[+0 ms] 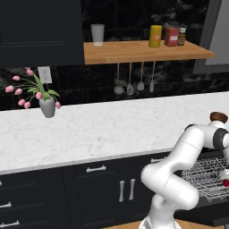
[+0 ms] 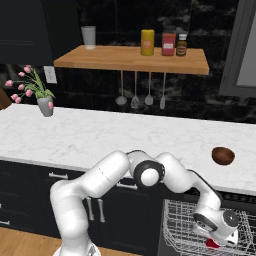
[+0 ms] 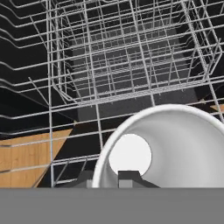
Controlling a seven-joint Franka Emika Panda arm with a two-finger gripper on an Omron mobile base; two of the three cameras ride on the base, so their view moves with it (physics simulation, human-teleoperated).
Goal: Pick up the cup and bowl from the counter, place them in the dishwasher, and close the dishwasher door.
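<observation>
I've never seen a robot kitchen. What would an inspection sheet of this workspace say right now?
Surface: white marble counter.
Job's things: brown bowl on the counter; cup held at the dishwasher rack.
Clutter: flower vase on the counter; jars on the wooden shelf.
Grippers: gripper shut on the cup's rim.
Cables: nothing seen.
Surroundings: dark cabinets; hanging utensils.

White marble counter (image 2: 125, 137), brown bowl (image 2: 223, 155), flower vase (image 2: 46, 106)
</observation>
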